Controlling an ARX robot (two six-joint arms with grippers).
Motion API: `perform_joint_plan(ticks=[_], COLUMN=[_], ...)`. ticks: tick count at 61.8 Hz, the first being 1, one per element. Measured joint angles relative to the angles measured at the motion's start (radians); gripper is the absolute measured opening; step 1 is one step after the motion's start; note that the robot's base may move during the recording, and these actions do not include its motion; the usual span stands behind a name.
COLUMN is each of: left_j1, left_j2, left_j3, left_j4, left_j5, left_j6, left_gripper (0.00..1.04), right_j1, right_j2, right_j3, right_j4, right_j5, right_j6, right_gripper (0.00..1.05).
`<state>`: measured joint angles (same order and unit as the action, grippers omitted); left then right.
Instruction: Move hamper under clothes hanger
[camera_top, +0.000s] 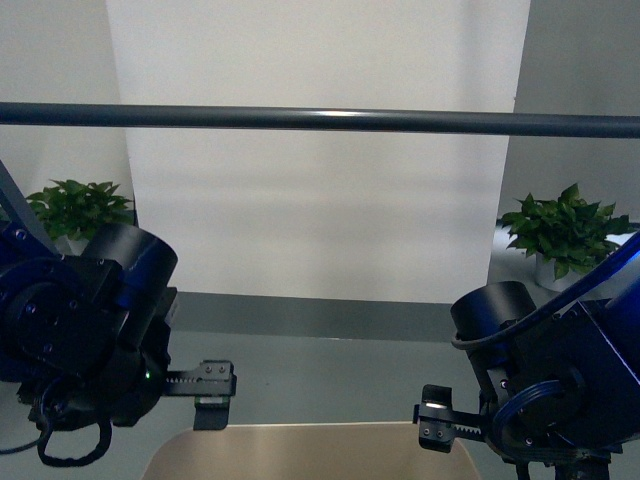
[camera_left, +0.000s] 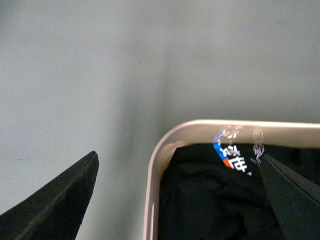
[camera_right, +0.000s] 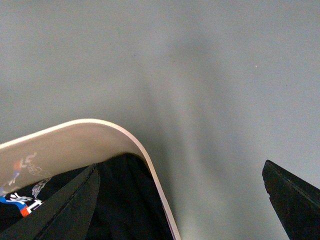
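The left gripper (camera_left: 178, 154) is spread wide. Its two black fingers (camera_left: 55, 202) straddle a rounded corner of the hamper (camera_top: 310, 452), one outside over the grey floor (camera_left: 75, 75) and the other inside above a black garment (camera_left: 210, 205). It has nothing clamped, and the left wrist view does not show whether either finger touches the wall. The right gripper (camera_right: 180, 165) is parted just as far at the hamper's other far corner, one finger over the garment and one over bare floor. It too has hold of nothing, and contact with the rim cannot be told. The garment carries a print (camera_left: 235, 161) of white characters beside a blue arc ending in orange-red. The print is too blurred to read, and a faint reflection of it shows on the hamper's glossy inner wall. The hamper is beige plastic with a smooth, thin rim and rounded corners. In the front view only its far rim and part of the inner wall show, at the bottom centre between the two arms. The clothes hanger's dark grey round bar (camera_top: 320, 119) runs level across the upper part of that view, high above the hamper. Whether the hamper stands straight beneath the bar cannot be told. Potted green plants (camera_top: 78, 210) stand at both sides by the pale wall.
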<state>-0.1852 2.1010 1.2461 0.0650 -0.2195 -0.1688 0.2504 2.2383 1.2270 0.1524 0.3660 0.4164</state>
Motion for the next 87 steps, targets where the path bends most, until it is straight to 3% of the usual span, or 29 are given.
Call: perform_joint_plan(ticks=[25, 87], left_j1=[-0.029, 0.007], left_j2=[-0.006, -0.229], left_j3=[0.082, 0.113], left_j4=[0.007, 0.106], left_j5=[-0.03, -0.024], left_j6=[-0.034, 0.071], left_gripper=[0.98, 0.98], right_j1=[-0.026, -0.022], right_j2=[-0.098, -0.265], right_j3=[0.012, 0.089], right_j4=[0.099, 0.016], right_j5=[0.023, 0.073], right_j6=[0.039, -0.056], right_gripper=[0.97, 0.97])
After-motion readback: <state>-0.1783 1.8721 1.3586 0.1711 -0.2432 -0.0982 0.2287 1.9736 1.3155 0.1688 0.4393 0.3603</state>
